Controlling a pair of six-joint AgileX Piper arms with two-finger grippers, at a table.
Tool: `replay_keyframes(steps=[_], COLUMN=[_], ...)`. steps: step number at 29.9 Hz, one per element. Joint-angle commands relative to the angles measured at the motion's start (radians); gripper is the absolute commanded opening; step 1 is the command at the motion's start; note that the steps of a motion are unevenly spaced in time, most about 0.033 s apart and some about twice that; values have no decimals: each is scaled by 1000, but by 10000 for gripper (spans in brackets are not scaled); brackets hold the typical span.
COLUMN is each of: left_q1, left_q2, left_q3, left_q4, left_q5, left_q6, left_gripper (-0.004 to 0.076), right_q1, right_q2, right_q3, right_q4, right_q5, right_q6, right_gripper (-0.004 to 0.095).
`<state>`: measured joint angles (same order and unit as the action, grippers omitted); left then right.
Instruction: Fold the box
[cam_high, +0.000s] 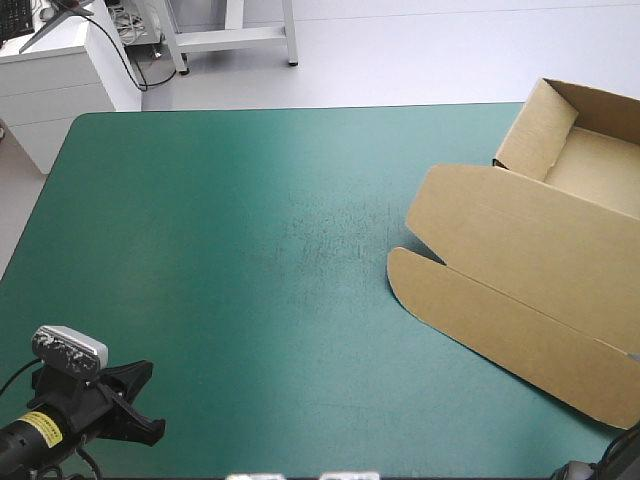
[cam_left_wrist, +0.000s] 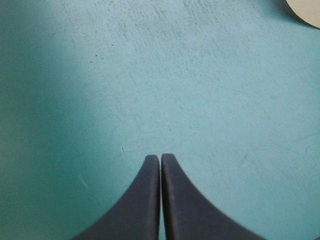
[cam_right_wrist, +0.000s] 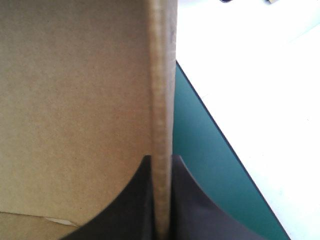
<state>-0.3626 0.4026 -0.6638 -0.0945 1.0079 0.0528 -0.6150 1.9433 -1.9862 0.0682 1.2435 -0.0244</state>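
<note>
The right hand (cam_right_wrist: 161, 159) is clamped on a board edge of the brown box (cam_high: 520, 262); the left hand (cam_left_wrist: 160, 157) is clenched tip to tip over the teal-green surface (cam_high: 250, 250). The box lies at the surface's right side, partly cut off in the high view, its far walls raised and its lid flat.

The box (cam_high: 520, 270) lies on the right-hand part of the table (cam_high: 250, 250), with its walled tray section at the far right corner and its flat lid extending toward the near edge. The left gripper (cam_high: 148, 402) is positioned over the near left corner, well apart from the box. The right gripper (cam_right_wrist: 161, 159) is at the box, with one board edge between its fingers and the table's edge just beside it.
</note>
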Motion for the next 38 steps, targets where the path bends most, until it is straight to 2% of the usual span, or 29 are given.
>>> replay_keyframes(steps=[1,6,9,12,13,17,20,25,28,30,33,34,35,38], left_q1=[-5,-5,-5,-5,-5,-5,-5,-5,-5,-5,-5,-5,-5,-5], left_q2=[9,9,9,9,9,9,9,9,9,9,9,9,9,9], left_q3=[-23,-23,-23,-23,-23,-23,-23,-23,-23,-23,-23,-23,-23,-23], left_q4=[-11,-9,-9,-9,-9,-7,-7,-2,-2,-2,-2,-2,-2,-2], left_q5=[-66,-66,-66,-66,-66,-66,-68,-74,-74,-74,-74,-74,-74,-76], left_q6=[0,0,0,0,0,0,0,5,5,5,16,27,40,40], left_gripper=[-8,-8,-8,-8,-8,-8,-8,-8,-8,-8,-8,-8,-8,-8], right_q1=[-28,-31,-31,-31,-31,-31,-31,-31,-31,-31,-29,-27,-22,19], right_q2=[-33,-1,5,5,5,3,1,-46,-99,-139,-208,-230,-250,-306], right_q3=[-27,-26,-15,-6,-6,-6,-7,-7,-7,-7,-7,-6,-5,-5], right_q4=[19,16,37,35,35,37,44,130,181,243,326,364,391,392], right_q5=[-38,-37,-32,-30,-30,-10,8,8,8,8,8,8,8,8], right_q6=[-7,-42,-84,-102,-102,-104,-100,-107,-105,-105,-157,-171,-180,-183], right_gripper=[-19,8,106,296,400,700,783,778,705,578,230,85,-13,4])
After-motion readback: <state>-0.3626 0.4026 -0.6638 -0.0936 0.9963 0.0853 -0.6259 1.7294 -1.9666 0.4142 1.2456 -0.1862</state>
